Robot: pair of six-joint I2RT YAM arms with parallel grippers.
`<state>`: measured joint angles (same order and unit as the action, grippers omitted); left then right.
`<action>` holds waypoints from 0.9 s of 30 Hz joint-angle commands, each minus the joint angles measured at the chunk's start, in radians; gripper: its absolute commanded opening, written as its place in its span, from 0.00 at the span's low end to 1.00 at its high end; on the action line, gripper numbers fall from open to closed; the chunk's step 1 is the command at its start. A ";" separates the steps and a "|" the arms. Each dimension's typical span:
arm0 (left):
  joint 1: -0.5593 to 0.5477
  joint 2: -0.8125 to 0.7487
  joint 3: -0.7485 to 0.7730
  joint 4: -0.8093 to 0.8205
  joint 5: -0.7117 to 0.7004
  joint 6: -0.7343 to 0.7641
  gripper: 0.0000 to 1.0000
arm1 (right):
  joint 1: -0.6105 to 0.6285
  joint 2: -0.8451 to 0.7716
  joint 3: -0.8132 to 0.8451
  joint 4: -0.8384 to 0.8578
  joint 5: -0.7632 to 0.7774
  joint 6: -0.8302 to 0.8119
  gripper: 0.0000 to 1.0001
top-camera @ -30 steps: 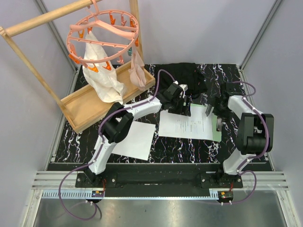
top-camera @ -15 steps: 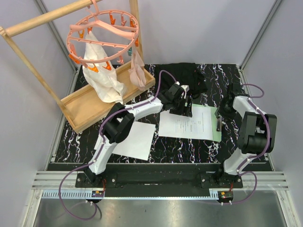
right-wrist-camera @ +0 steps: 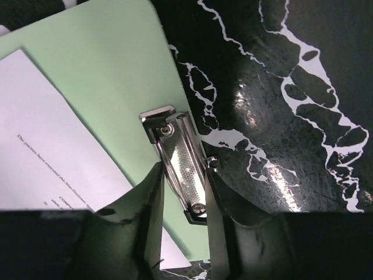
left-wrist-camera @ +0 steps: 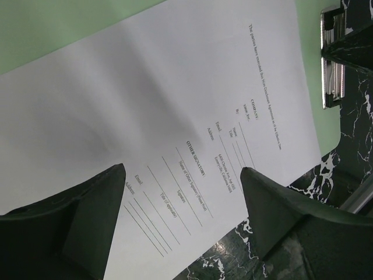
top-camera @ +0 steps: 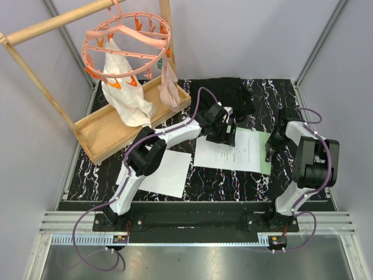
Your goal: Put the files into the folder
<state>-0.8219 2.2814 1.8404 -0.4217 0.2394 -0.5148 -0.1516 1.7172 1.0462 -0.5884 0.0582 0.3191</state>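
Observation:
A printed white sheet, one of the files (top-camera: 228, 153), lies on the pale green folder (top-camera: 266, 164), whose strip shows along the sheet's right side. A blank file sheet (top-camera: 166, 173) rests further left. My left gripper (top-camera: 225, 132) hovers open over the printed sheet (left-wrist-camera: 145, 105) near its edge, nothing between its fingers (left-wrist-camera: 87, 221). My right gripper (top-camera: 273, 146) is at the folder's right edge. In the right wrist view its jaws sit tight on either side of the folder's metal clip (right-wrist-camera: 180, 160), which fills the gap of the gripper (right-wrist-camera: 182, 181). Green folder (right-wrist-camera: 99, 76) shows beside it.
A black folded cloth (top-camera: 230, 93) lies behind the folder. A wooden tray (top-camera: 99, 137) with white cloth stands at the back left under a pink peg hanger (top-camera: 125, 41) on a wooden rack. Black marbled mat (top-camera: 233, 178) covers the table.
My right gripper moved right to the folder's clip and its jaws narrowed around it. My left gripper's jaws opened wider over the printed sheet, which has shifted slightly left.

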 commanded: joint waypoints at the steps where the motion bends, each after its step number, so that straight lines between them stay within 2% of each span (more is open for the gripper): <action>1: -0.003 0.000 0.075 -0.063 0.011 0.056 0.87 | 0.006 0.028 -0.023 0.012 -0.086 0.006 0.24; 2: -0.003 -0.005 0.076 -0.068 0.015 0.056 0.87 | 0.006 0.030 -0.028 0.012 -0.090 0.009 0.14; 9: -0.010 -0.007 0.077 -0.098 0.021 0.061 0.86 | 0.006 -0.063 -0.089 0.010 -0.127 0.032 0.11; 15: -0.022 -0.011 0.080 -0.097 0.023 0.045 0.85 | 0.006 -0.065 -0.094 0.010 -0.136 0.003 0.07; 18: -0.036 -0.046 0.062 -0.098 0.002 0.048 0.85 | 0.007 -0.057 -0.083 0.010 -0.155 -0.012 0.00; 27: -0.057 -0.161 -0.013 -0.086 -0.035 0.056 0.85 | 0.099 -0.139 -0.127 0.001 -0.202 0.001 0.00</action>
<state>-0.8730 2.2303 1.8297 -0.5369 0.2268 -0.4709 -0.1001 1.6375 0.9363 -0.5556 -0.0937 0.3157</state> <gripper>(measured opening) 0.853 0.010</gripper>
